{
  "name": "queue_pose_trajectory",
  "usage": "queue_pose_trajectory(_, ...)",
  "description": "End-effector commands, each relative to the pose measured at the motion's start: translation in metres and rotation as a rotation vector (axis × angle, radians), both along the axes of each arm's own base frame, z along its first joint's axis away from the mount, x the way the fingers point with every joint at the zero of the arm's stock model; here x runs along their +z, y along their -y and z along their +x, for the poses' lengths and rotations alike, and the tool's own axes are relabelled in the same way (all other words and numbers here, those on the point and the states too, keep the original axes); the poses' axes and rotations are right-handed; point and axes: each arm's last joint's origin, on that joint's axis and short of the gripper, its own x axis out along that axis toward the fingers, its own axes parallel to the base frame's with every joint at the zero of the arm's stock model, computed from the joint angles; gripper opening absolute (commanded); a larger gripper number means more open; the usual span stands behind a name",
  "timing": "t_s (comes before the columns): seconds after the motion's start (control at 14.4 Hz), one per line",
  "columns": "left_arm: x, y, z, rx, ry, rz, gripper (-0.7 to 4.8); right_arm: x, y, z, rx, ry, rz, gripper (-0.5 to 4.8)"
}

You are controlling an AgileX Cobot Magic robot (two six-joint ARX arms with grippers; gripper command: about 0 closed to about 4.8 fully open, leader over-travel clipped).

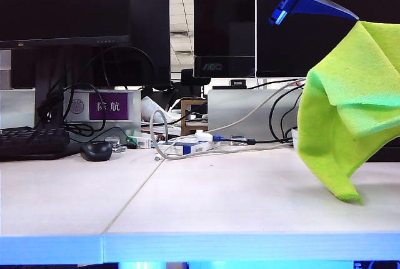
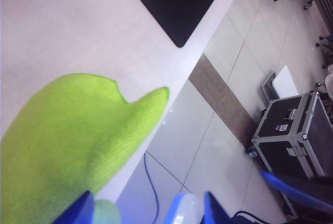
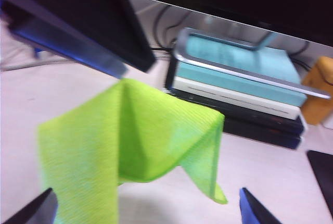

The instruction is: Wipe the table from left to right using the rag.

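The table (image 1: 206, 200) filled the lower half of the exterior view, bare apart from clutter along its back edge. The rag (image 1: 347, 119) hung bunched at the right of that frame, its lowest corner reaching the tabletop. It hung below the left gripper (image 2: 151, 211); those fingers stood spread, but whether any cloth was pinched could not be told. The right gripper (image 3: 145, 211) was outside the exterior view, fingers released and apart, holding nothing. Judgement: the wipe looked finished at the right end. The next move probably called for laying the rag down.
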Motion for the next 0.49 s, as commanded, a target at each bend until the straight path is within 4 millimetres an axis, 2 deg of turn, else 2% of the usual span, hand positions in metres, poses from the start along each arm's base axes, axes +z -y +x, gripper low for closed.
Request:
queue_pose_trajectory(0.07, 0.007, -0.001, -0.003, -0.014, 0.022, -0.022, 2.77, -0.013, 0.003, 0.014, -0.063, 0.052, 0.066, 4.79)
queue_pose_trajectory(0.42, 0.008, -0.001, -0.003, -0.014, 0.022, -0.023, 2.76, -0.025, 0.018, 0.040, -0.004, 0.058, 0.151, 4.79)
queue_pose_trajectory(0.49, 0.008, -0.001, -0.003, -0.008, 0.027, -0.021, 2.76, -0.026, 0.023, 0.052, 0.021, 0.046, 0.183, 4.79)
